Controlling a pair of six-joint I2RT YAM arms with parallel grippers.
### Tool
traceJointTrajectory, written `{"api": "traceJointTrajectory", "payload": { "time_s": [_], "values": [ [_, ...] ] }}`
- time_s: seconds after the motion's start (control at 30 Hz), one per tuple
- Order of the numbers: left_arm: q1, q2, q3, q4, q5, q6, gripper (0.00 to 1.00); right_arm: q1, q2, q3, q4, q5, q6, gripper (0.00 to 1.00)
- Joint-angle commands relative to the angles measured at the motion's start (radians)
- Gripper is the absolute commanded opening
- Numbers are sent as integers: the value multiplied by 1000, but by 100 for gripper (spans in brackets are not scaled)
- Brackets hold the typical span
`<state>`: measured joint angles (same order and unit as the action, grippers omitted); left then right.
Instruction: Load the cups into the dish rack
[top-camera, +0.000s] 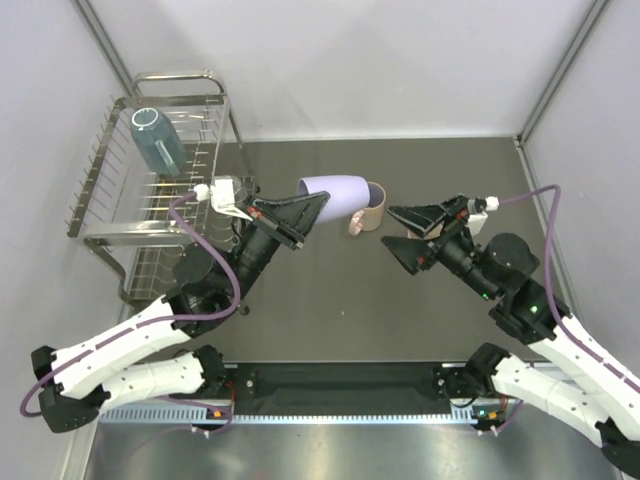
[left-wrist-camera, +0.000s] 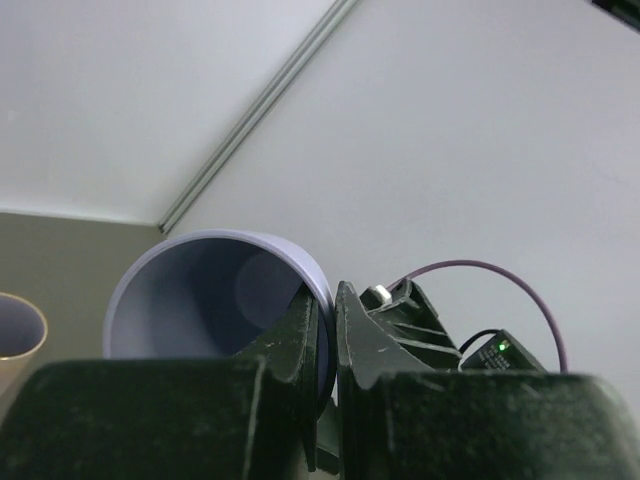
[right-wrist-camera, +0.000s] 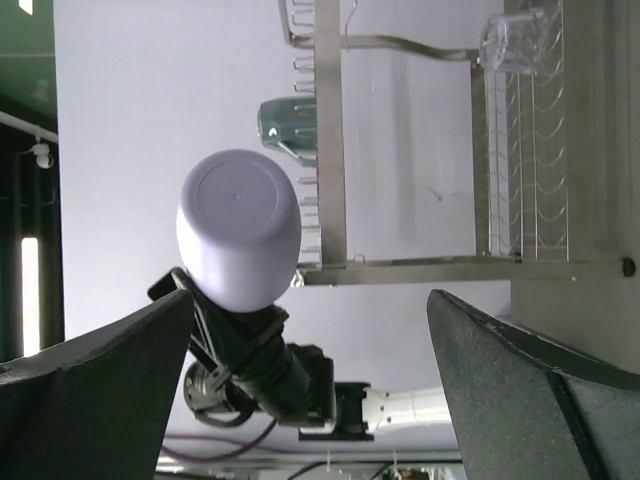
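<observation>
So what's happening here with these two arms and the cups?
The robot is loading cups into the wire dish rack on the left. Its left claw pinches the rim of a lavender tumbler, held on its side above the table. The right claw is open and empty, facing the tumbler high above the table. A teal cup and a clear glass already sit in the rack.

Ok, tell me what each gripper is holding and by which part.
The left gripper pinches the lavender tumbler at its rim, one finger inside, one outside. The right gripper is open and holds nothing.
</observation>
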<state>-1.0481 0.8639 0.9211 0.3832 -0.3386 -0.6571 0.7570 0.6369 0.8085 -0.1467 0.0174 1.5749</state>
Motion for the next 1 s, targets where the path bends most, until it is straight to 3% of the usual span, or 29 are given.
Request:
{"api": "traceJointTrajectory", "payload": {
  "time_s": [0.0, 0.23, 0.4, 0.6, 0.97],
  "values": [
    [-3, 24, -1, 186, -40, -59, 0, 24, 47, 115, 174, 70, -25, 100],
    [-3, 141, 76, 284, -39, -42, 0, 120, 131, 159, 331, 283, -137, 100],
    [-3, 191, 125, 299, -23, 43, 0, 195, 236, 257, 323, 351, -187, 100],
    [-3, 193, 159, 295, -19, 157, 0, 271, 244, 271, 254, 507, -150, 100],
    [-3, 176, 159, 319, 10, 221, 0, 286, 337, 310, 306, 562, -29, 100]
  ]
}}
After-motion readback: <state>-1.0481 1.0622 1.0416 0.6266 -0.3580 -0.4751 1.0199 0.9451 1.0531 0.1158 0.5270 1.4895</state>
